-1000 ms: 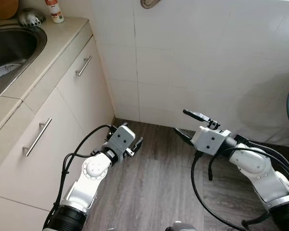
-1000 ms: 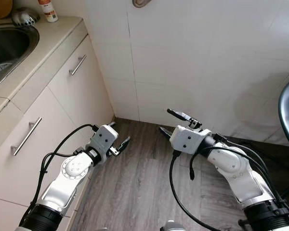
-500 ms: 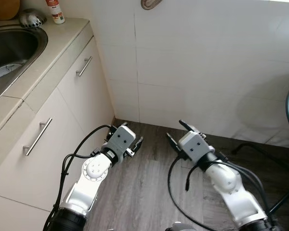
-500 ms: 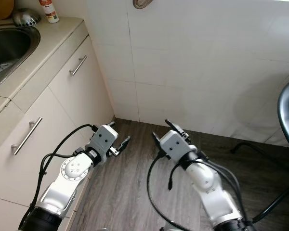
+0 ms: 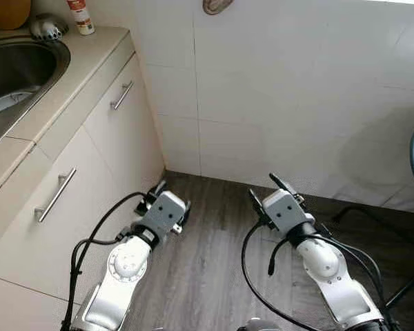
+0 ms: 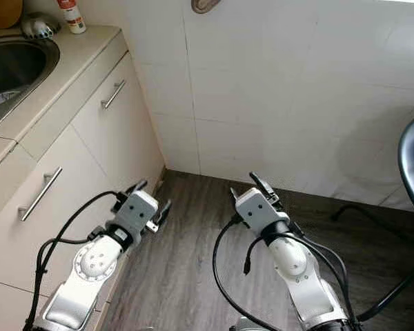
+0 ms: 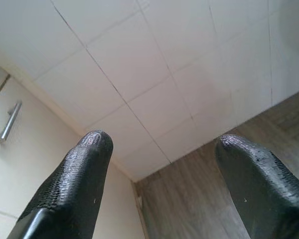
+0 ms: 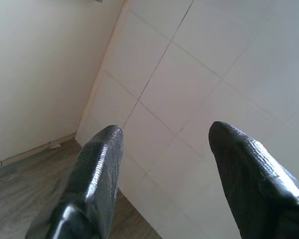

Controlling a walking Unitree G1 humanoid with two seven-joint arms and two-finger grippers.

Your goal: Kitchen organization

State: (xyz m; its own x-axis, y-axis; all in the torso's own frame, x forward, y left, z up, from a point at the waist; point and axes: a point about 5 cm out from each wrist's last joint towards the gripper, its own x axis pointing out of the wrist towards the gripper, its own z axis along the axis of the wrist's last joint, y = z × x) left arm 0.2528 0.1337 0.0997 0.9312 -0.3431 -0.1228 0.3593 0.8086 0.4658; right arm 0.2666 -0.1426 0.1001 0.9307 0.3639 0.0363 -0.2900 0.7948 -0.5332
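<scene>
tiled wall (image 5: 276, 89) ahead | left pincer (image 5: 169, 207) agape, empty | right pincer (image 5: 270, 192) agape, empty

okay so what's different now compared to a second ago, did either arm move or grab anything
The right gripper swung in from the robot's right toward the middle, and now points at the tiled wall. The left gripper drew back and rose slightly beside the cabinet. Both stayed open and empty; nothing was taken or released. The sink, the bottle and the wood floor are as before.

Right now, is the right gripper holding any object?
No, the right gripper is open, and between its fingers I see just the white tiled wall.
</scene>
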